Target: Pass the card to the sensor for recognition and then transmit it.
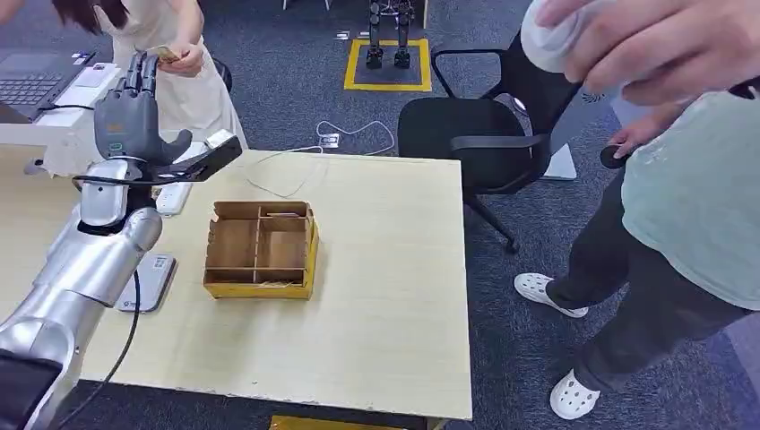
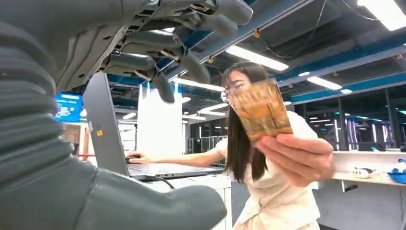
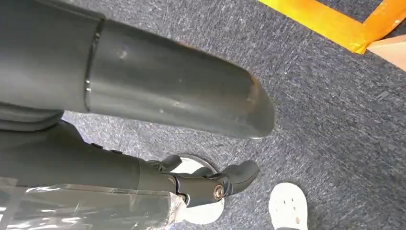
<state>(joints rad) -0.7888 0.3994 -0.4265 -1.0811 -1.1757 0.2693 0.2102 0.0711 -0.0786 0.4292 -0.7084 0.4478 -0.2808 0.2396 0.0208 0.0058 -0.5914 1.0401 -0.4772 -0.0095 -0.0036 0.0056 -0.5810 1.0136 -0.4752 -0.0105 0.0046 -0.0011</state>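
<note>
Fingers (image 2: 158,48) of the left hand (image 1: 125,112) are spread apart, empty, raised at the table's (image 1: 385,296) far left; the card (image 2: 261,110) sits just beyond, in a person's hand (image 2: 299,158). Closing early could miss it. Right hand's fingers: cannot tell.

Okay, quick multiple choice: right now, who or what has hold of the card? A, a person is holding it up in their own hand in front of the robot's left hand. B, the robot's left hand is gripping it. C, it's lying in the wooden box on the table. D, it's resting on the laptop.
A: in the left wrist view a person's hand holds the card upright, while the robot's left hand has its fingers spread with nothing in them.
</note>
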